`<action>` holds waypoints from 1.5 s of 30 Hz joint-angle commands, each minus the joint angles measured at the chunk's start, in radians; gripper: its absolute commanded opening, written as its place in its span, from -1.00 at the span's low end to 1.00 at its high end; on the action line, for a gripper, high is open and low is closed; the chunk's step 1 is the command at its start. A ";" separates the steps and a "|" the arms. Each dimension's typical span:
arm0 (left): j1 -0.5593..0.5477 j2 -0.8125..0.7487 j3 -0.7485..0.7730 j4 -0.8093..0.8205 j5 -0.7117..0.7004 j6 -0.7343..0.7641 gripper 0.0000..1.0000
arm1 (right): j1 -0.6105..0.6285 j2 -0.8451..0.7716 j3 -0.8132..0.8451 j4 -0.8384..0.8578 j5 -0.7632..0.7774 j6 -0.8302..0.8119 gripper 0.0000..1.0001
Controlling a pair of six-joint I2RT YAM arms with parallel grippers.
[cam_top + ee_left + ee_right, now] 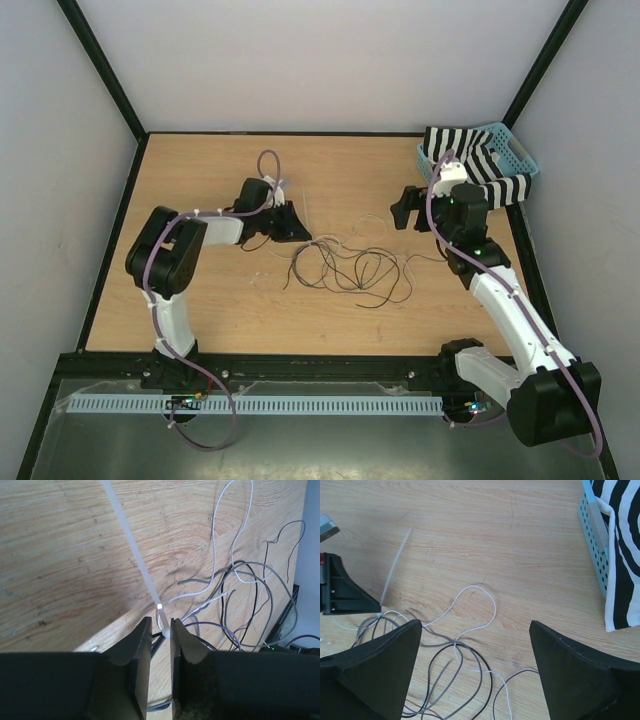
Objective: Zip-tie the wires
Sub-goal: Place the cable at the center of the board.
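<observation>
Both arms are mounted at the near edge of the wooden table (200,300) and reach forward over it.

The left gripper (160,622) is low over the table, left of centre. Its jaws stand narrowly apart, with bare wood showing through the gap. A translucent white zip tie (135,550) runs from the fingertips away across the table, its head just beyond the tips. Whether the jaws pinch the tie or any strand at the tips cannot be determined.

The wires (350,265) lie on the table between the two grippers, a loose tangle of thin black, grey and white strands. One end of the tangle gathers at the left gripper's tips. The rest spreads in loops toward the right arm.

The right gripper (475,624) hovers above the right part of the tangle. Its jaws are spread wide and hold nothing.

At the far right corner stands a light blue perforated basket (505,145). A black-and-white striped cloth (480,165) lies in it and hangs over its near rim.
</observation>
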 commanded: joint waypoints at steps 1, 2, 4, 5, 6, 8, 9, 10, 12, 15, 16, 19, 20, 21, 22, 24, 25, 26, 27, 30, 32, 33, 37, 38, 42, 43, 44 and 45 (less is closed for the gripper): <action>0.021 -0.077 -0.050 0.022 -0.007 0.022 -0.47 | -0.002 -0.023 -0.030 0.028 0.045 -0.016 0.99; 0.024 -0.091 -0.060 0.022 -0.007 0.023 -0.40 | -0.003 -0.025 -0.035 0.032 0.045 -0.016 0.99; 0.030 -0.112 -0.075 0.020 0.000 0.023 -0.27 | -0.004 -0.024 -0.048 0.041 0.050 -0.017 0.99; 0.034 -0.124 -0.081 0.020 0.006 0.021 -0.20 | -0.003 -0.022 -0.053 0.045 0.052 -0.019 0.99; 0.040 -0.134 -0.087 0.021 0.013 0.015 -0.12 | -0.004 -0.019 -0.060 0.050 0.061 -0.020 0.99; 0.051 -0.160 -0.097 0.020 0.025 0.001 0.05 | -0.003 -0.012 -0.073 0.055 0.088 -0.015 0.99; 0.056 -0.176 -0.103 0.020 0.032 -0.003 0.11 | -0.003 -0.007 -0.084 0.060 0.102 -0.013 0.99; 0.062 -0.193 -0.109 0.020 0.038 -0.005 0.17 | -0.004 -0.003 -0.098 0.070 0.116 -0.012 0.98; 0.077 -0.235 -0.120 0.020 0.051 -0.003 0.29 | -0.004 0.003 -0.129 0.092 0.139 -0.010 0.99; 0.106 -0.331 -0.146 0.020 0.053 0.024 0.52 | -0.004 0.005 -0.199 0.147 0.184 0.000 0.99; 0.118 -0.367 -0.157 0.020 0.049 0.033 0.59 | -0.003 0.002 -0.228 0.176 0.207 0.011 0.98; 0.160 -0.473 -0.200 0.019 0.004 0.050 0.74 | -0.003 -0.004 -0.334 0.315 0.273 0.011 0.99; 0.173 -0.508 -0.218 0.019 -0.017 0.054 0.77 | -0.004 -0.006 -0.373 0.372 0.288 0.003 0.99; 0.190 -0.543 -0.237 0.020 -0.035 0.060 0.78 | -0.004 -0.007 -0.411 0.435 0.298 -0.016 0.98; 0.206 -0.574 -0.255 0.019 -0.054 0.070 0.79 | -0.004 -0.006 -0.450 0.504 0.313 -0.033 0.99; 0.236 -0.645 -0.302 0.018 -0.109 0.083 0.82 | -0.004 0.006 -0.520 0.634 0.361 -0.052 0.99; 0.251 -0.679 -0.327 0.018 -0.138 0.090 0.83 | -0.004 0.019 -0.550 0.694 0.386 -0.066 0.99; 0.268 -0.726 -0.353 0.018 -0.166 0.095 0.84 | -0.003 0.042 -0.571 0.745 0.410 -0.082 0.98; 0.280 -0.759 -0.376 0.019 -0.200 0.103 0.84 | -0.003 0.074 -0.587 0.798 0.429 -0.100 0.99; 0.302 -0.851 -0.440 0.019 -0.299 0.140 0.86 | -0.004 0.217 -0.571 0.904 0.462 -0.138 0.98; 0.311 -0.902 -0.473 0.019 -0.353 0.158 0.86 | -0.004 0.278 -0.530 0.891 0.451 -0.150 0.99; 0.313 -0.922 -0.484 0.018 -0.378 0.169 0.86 | -0.004 0.292 -0.537 0.957 0.451 -0.159 0.99; 0.316 -0.988 -0.522 0.018 -0.462 0.254 0.86 | -0.004 0.317 -0.557 1.062 0.453 -0.191 0.99; 0.318 -1.001 -0.530 0.017 -0.488 0.267 0.87 | -0.004 0.317 -0.558 1.066 0.449 -0.198 0.99; 0.326 -1.039 -0.568 0.015 -0.601 0.273 0.97 | -0.004 0.318 -0.566 1.089 0.427 -0.216 0.99; 0.332 -1.045 -0.571 0.012 -0.612 0.275 0.97 | -0.004 0.316 -0.568 1.091 0.425 -0.217 0.99; 0.341 -1.048 -0.572 0.007 -0.615 0.274 0.97 | -0.004 0.313 -0.572 1.094 0.422 -0.219 0.99; 0.350 -1.051 -0.571 0.001 -0.621 0.265 0.97 | -0.004 0.308 -0.581 1.102 0.414 -0.223 0.99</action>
